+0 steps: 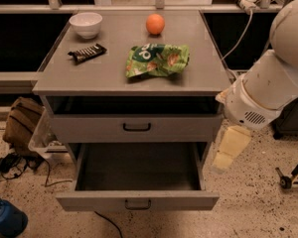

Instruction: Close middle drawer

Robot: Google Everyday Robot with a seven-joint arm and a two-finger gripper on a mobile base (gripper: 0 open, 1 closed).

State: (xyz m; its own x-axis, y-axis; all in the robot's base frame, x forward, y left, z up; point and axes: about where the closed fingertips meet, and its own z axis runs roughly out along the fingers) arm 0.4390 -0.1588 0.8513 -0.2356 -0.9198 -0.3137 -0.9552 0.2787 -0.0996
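Note:
The middle drawer (137, 201) is pulled far out of the grey cabinet (129, 76). Its low flat front has a small dark centre handle (137, 204), and its dark grey inside (137, 166) is empty. The top drawer (137, 128) above it stands slightly out, with a dark gap under the cabinet top. The lowest drawer is hidden under the open one. My gripper (224, 158), cream-coloured, hangs from the white arm (268, 90) just right of the cabinet, beside the right wall of the open middle drawer and apart from it.
On the cabinet top lie a white bowl (86, 24), an orange (155, 24), a dark snack bar (87, 53) and a green chip bag (157, 60). A brown bag (21, 125), cables and a blue bottle (5, 221) sit on the floor at left. A wheeled stand leg (290, 175) is at right.

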